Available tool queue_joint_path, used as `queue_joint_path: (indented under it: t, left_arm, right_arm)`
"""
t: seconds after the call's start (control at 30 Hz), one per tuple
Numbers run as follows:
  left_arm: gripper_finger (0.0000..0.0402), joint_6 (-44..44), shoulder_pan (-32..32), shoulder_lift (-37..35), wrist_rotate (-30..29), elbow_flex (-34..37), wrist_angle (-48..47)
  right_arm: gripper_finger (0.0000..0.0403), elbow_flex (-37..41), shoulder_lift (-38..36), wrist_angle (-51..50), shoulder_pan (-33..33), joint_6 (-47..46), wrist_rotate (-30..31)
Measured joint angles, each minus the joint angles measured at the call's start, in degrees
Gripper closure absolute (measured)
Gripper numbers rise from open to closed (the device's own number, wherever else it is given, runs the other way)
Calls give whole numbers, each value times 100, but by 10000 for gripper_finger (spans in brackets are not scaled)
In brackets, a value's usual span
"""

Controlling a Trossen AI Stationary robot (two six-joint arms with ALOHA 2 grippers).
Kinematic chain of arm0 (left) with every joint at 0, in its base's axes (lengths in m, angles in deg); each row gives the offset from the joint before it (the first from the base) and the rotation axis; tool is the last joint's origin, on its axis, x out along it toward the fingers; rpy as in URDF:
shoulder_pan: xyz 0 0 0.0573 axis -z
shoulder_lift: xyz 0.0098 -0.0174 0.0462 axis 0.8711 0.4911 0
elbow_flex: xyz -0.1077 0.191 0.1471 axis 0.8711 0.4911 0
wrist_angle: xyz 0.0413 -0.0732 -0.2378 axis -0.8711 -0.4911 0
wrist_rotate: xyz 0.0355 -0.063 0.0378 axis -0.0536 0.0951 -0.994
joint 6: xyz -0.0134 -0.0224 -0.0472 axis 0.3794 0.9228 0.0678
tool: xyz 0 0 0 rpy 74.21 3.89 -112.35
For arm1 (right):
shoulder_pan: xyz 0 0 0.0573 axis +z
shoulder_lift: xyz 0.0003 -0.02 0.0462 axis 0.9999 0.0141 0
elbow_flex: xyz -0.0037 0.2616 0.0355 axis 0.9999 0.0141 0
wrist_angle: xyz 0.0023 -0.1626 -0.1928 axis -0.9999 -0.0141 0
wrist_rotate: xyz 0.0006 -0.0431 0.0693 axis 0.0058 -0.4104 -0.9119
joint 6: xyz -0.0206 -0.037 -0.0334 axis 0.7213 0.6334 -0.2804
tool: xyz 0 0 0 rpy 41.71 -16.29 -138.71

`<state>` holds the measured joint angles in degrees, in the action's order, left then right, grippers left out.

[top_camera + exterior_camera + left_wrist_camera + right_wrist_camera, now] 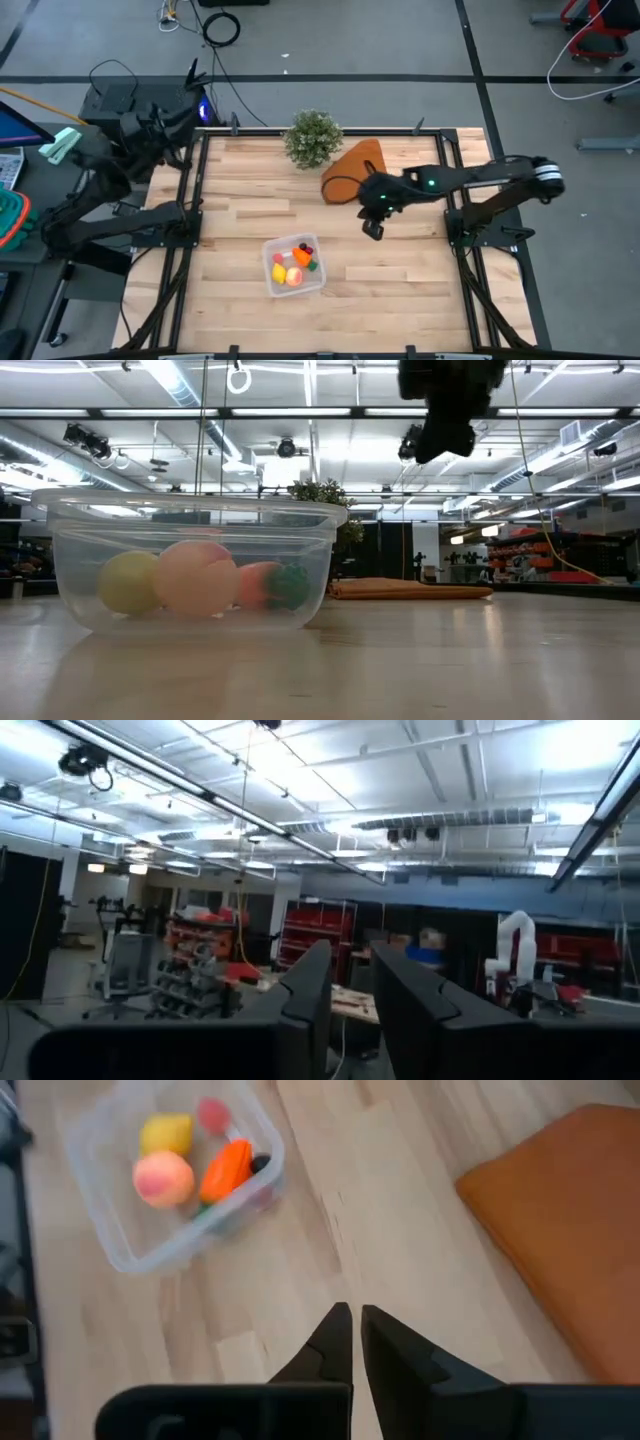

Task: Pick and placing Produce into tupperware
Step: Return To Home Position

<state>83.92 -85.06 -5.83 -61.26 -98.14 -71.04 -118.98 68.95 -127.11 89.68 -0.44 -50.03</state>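
Right claw (352,1330) closed and empty above the tabletop (400,270).
Tupperware (272,283) beyond it holds the produce (165,1178); lift straight clear.

The left end effector (355,995), fingers slightly apart, faces the room's red shelving (318,930).

produce (293,267) in tupperware (272,285); plant (312,137), wedge (352,168) behind.

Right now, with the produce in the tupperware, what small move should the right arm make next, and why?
Probably retract the right gripper toward its own side. It hangs shut and empty above bare wood, and the lemon, peach ball and carrot lie inside the tupperware.
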Motion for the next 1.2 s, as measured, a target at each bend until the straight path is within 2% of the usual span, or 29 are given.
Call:
queue_joint_path:
  t: [0.2, 0.33, 0.4, 0.53, 0.73, 0.83, 1.0, 1.2]
  left_arm:
    - [347, 460, -5, -266, -92, 1518, 806]
    - [366, 614, -1, -180, -213, 2448, 2319]
    - [375, 617, -1, -187, -429, 2774, 2726]
    - [392, 638, -1, -190, -556, 3202, 2918]
    - [394, 1027, -1, -192, -278, 3668, 3234]
    - [388, 1274, 2, -190, -205, 4045, 3965]
    - [396, 1354, 127, -194, -210, 4717, 5865]
    - [382, 1046, 530, -531, -180, 4667, 6245]
  right_arm:
    - [402, 437, -523, 189, -37, -43, 1]
    - [402, 444, -536, 220, -95, 24, 0]
    - [403, 444, -520, 229, -130, 38, -34]
    - [403, 446, -511, 231, -197, -1, -145]
    - [403, 446, -510, 228, -259, -207, -157]
    - [403, 446, -510, 230, -269, -392, -156]
    - [403, 446, -508, 230, -269, -664, -104]
    - [403, 446, -506, 234, -269, -995, 25]
